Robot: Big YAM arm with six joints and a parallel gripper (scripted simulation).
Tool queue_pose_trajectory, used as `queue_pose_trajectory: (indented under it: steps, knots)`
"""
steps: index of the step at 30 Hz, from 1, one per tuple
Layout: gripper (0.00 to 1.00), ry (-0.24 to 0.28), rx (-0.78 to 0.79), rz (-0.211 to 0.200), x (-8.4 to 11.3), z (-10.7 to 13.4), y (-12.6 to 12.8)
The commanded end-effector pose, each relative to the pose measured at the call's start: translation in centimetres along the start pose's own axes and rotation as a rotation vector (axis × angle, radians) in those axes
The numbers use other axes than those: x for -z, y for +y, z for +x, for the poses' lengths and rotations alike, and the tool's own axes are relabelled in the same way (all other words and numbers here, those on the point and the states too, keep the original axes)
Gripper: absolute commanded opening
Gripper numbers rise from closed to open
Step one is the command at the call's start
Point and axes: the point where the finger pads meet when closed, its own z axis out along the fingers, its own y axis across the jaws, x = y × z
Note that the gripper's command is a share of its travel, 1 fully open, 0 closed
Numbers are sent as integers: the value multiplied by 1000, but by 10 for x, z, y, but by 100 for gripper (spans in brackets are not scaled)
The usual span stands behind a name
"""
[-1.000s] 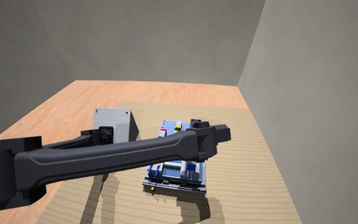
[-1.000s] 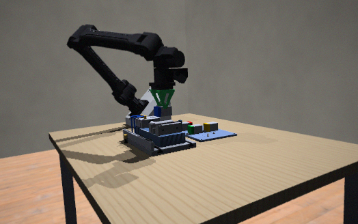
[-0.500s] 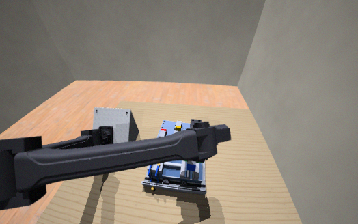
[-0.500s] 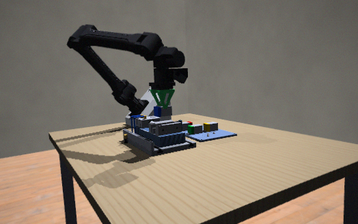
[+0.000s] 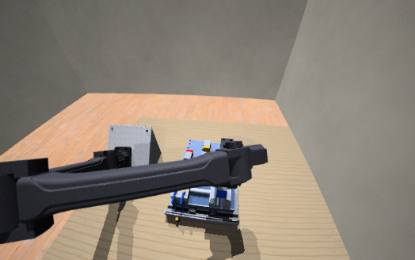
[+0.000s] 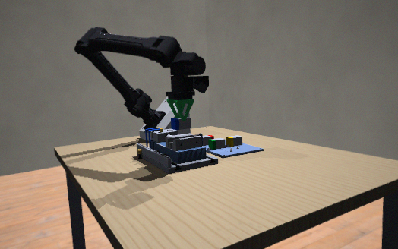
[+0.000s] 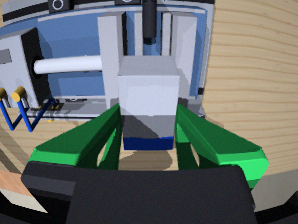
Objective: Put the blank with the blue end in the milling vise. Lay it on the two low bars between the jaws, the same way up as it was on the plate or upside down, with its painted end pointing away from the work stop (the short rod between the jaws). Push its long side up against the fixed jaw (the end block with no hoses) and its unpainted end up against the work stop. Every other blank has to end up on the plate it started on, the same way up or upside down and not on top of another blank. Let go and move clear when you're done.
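Observation:
My gripper [image 7: 148, 111] [image 6: 181, 114], with green fingers, is shut on the grey blank with the blue end [image 7: 149, 92] [image 6: 180, 123] [image 5: 221, 194]. It holds the blank level, a little above the milling vise [image 6: 178, 152] [image 5: 206, 206] [image 7: 73, 43], over the gap between the jaws. The blue end points away from the wrist camera. The dark work stop rod [image 7: 149, 22] lies just beyond the blank's unpainted end. The vise's blue hoses [image 7: 20, 115] [image 6: 150, 137] are at the left of the wrist view. In the top view the arm hides most of the gripper.
The blue plate [image 6: 247, 149] [image 5: 195, 144] lies behind the vise with blanks with a yellow end [image 6: 229, 141] [image 5: 206, 147], a green end [image 6: 212, 143] and a red end [image 5: 189, 151] [image 6: 211, 137]. A grey base block [image 5: 131, 144] stands at the table's far left.

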Motion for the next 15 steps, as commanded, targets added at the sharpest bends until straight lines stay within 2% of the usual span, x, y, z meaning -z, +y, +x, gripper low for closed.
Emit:
queue_pose_trajectory:
  steps: [1,10,15]
  knots:
    - [0,-10,-9,43,22,-7,-16]
    - [0,-13,-9,54,20,-9,-19]
    - [0,-7,18,37,10,-12,-10]
